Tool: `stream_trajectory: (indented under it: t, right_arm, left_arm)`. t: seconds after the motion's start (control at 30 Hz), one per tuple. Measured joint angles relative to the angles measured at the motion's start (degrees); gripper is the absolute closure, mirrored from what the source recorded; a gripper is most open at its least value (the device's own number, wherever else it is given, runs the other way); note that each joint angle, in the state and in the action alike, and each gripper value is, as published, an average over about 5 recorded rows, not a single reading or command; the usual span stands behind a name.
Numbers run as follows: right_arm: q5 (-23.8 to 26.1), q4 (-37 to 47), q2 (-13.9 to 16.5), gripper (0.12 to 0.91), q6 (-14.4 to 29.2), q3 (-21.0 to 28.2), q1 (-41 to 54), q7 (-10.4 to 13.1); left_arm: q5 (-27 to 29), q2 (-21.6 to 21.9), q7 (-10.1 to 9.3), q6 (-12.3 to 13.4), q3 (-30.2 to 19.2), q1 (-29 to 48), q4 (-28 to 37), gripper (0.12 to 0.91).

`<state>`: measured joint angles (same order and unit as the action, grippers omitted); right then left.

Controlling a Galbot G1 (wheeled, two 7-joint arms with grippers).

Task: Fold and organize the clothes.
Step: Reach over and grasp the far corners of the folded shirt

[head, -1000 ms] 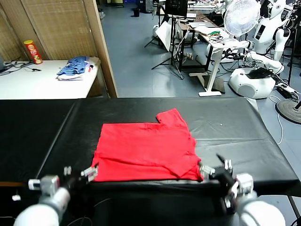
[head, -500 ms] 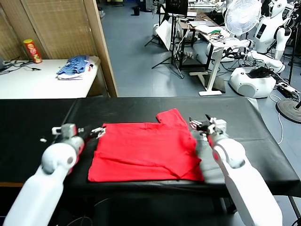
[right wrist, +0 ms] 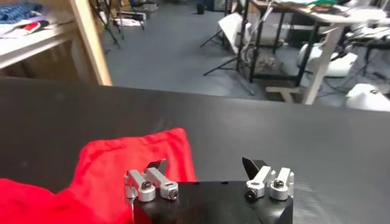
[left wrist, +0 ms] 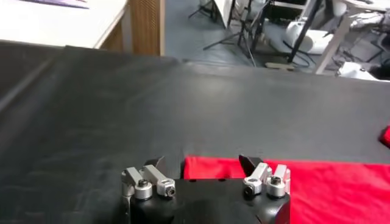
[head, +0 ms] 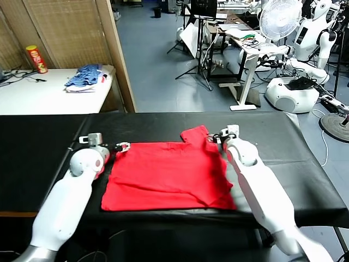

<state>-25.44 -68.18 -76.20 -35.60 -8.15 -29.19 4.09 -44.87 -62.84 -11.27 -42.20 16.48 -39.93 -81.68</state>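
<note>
Red T-shirt [head: 169, 173] flat on black table [head: 272, 147]; cluttered lab behind

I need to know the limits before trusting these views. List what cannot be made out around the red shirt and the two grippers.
- T-shirt underside: face down on the black table in every view, so any print is unseen.
- Left gripper: fingers open; the left wrist view does not settle whether they touch the cloth.
- Right gripper: open by the sleeve; contact unclear, too small in the head view.
- Shirt's near hem: cut off in both wrist views.
</note>
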Motion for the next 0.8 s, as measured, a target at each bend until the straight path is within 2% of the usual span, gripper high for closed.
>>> stream_trajectory:
  t: [0.1,0.17,0.37,0.47,0.53,0.63,0.8]
  right_arm:
    - [0.23,0.58,-0.36,0.327,0.04,0.08,-0.12,-0.23]
    - [0.40,0.77,-0.60,0.418,0.22,0.03,-0.36,-0.29]
    - [0.97,0.96,-1.15,0.721,1.10,-0.11,-1.14,-0.36]
    - [1.28,1.25,-1.45,0.789,2.74,-0.37,-1.26,-0.22]
    - [1.33,1.39,-1.67,0.805,4.43,-0.75,-1.37,0.02]
    - [0.74,1.20,-1.70,0.825,6.85,-1.41,-1.59,0.02]
    - [-1.33,-0.83,-0.25,0.841,9.77,-2.17,-2.49,-2.02]
  left_arm:
    - [0.29,0.19,0.72,0.05,-0.22,-0.13,0.00,0.263]
    - [0.66,0.33,1.09,0.09,-0.42,-0.17,0.01,0.337]
    - [2.19,0.04,1.72,0.20,-0.54,-0.09,0.96,0.668]
    - [2.67,0.09,2.30,0.16,-0.48,-0.38,0.80,0.832]
    - [3.07,0.18,2.82,0.08,-0.44,-0.62,0.41,0.892]
    - [4.19,0.22,3.57,-0.04,-0.35,-0.71,-0.04,0.903]
    - [6.61,-0.23,3.91,-0.08,0.44,0.11,-0.68,0.904]
